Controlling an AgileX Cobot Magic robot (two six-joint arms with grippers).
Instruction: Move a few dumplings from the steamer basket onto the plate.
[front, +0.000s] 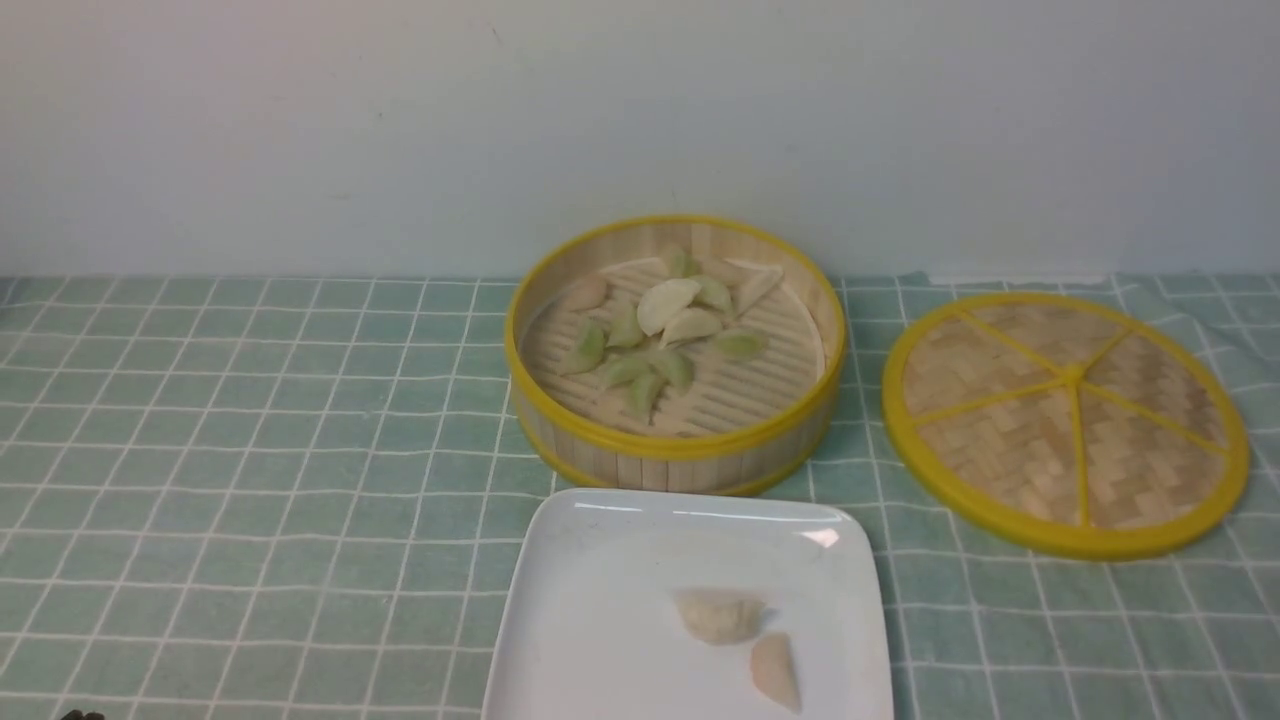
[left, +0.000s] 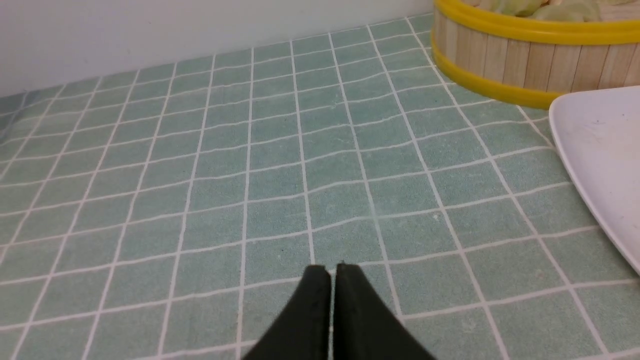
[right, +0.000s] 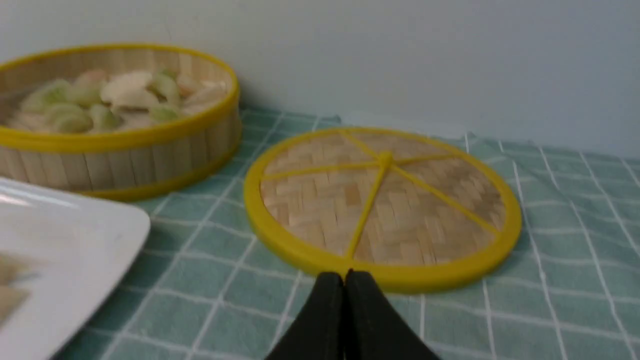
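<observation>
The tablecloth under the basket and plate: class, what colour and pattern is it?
The tablecloth is pale green with a thin white grid; it shows best in the left wrist view.

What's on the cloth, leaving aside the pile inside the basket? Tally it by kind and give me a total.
Steamer basket: 1
Lid: 1
Plate: 1
Dumplings on the plate: 2
Total: 5
</observation>
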